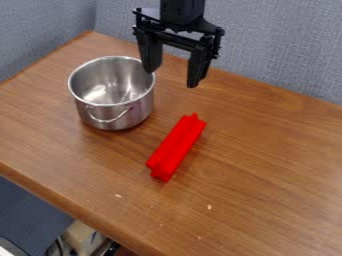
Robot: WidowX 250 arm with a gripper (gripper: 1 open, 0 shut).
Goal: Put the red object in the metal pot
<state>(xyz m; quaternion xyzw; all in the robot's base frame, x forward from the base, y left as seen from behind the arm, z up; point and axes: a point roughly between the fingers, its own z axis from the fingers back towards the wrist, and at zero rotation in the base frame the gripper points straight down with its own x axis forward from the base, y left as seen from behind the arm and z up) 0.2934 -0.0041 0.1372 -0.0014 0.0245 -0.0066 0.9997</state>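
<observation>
The red object, a bright red long block with a ridged top, lies flat on the wooden table, angled from upper right to lower left. To its left stands the metal pot, shiny and round, upright, with nothing in it and its thin wire handle hanging down the front. My black gripper hangs pointing down above the table, just right of the pot's rim and beyond the block's far end. It is open, with nothing between its fingers.
The table's front edge runs diagonally from the left to the bottom right, with floor clutter below it. A grey wall stands behind the table.
</observation>
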